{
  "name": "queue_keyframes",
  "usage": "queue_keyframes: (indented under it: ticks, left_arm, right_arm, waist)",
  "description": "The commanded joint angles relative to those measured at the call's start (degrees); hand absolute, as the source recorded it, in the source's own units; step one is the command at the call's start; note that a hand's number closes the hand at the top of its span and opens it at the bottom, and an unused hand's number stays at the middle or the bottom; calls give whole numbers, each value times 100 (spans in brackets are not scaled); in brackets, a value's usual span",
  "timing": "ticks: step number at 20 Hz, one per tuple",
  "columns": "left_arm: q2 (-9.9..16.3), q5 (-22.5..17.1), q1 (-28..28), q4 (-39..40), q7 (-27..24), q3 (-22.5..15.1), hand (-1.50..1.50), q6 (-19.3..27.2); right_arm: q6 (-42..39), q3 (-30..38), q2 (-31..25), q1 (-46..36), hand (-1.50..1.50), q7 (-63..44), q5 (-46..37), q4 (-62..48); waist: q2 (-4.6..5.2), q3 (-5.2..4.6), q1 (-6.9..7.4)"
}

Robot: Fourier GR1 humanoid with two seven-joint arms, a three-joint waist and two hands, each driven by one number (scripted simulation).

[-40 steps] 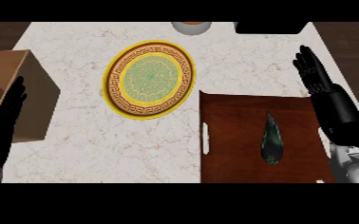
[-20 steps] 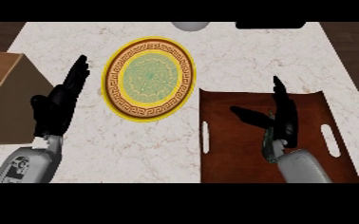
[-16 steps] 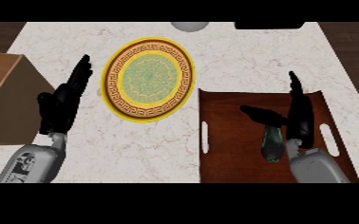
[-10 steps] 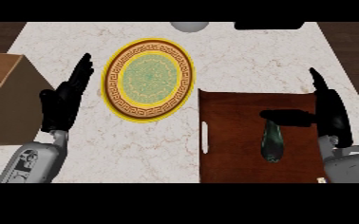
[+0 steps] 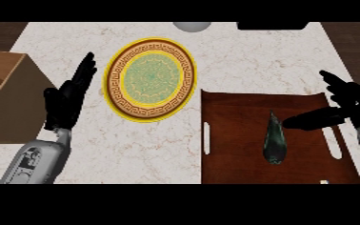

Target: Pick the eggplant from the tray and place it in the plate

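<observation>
The eggplant (image 5: 275, 139) lies lengthwise on the dark brown tray (image 5: 235, 162), w/ its pointed tip toward 12 o'clock, right of the tray's middle. The right hand (image 5: 330, 106) comes in from the 3 o'clock edge above the tray: thumb stretched out toward the eggplant, ending just beside its tip, other fingers straight and spread, nothing held. Can't tell if the thumb touches it. The plate (image 5: 150, 79), yellow rim w/ a brown key-pattern band and green centre, sits on the marble counter (image 5: 246, 62) at about 10 o'clock from the tray, apart from it. The left hand (image 5: 68, 100) rests just left of the plate, fingers straight, close together, pointing toward 1 o'clock. A brown box (image 5: 21, 95) shows at the 9 o'clock edge.
</observation>
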State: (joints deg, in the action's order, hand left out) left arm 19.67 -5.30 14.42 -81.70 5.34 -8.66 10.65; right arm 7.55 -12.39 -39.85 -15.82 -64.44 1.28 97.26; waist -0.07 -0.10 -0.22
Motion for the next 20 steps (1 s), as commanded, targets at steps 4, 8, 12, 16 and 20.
queue_keyframes:
  ticks: [4, 8, 12, 16, 20]
  left_arm:
    - [-97, 202, 261, 330, -40, 83, 0, -34]
    - [-47, 144, -44, -46, 30, 200, 0, -203]
    - [-178, 159, 205, 312, -131, 223, 0, -263]
    - [-288, 301, 460, 434, 0, 271, 0, -257]
    - [-264, 228, 138, 116, 123, 434, 0, -389]
  right_arm:
    - [-595, -84, 70, -108, -150, -871, 411, -164]
    - [-745, 56, 207, -53, -150, -430, 409, -683]
    - [-1031, -330, 314, 92, -150, -200, 378, -1033]
    - [-921, -453, 796, -102, -150, -154, 202, -1418]
    - [-1111, -294, 823, 229, -150, 82, 154, -1515]
  waist:
    - [14, 5, -1]
    - [5, 9, 42]
    - [18, 8, 33]
    - [18, 8, 29]
    - [5, 9, 22]
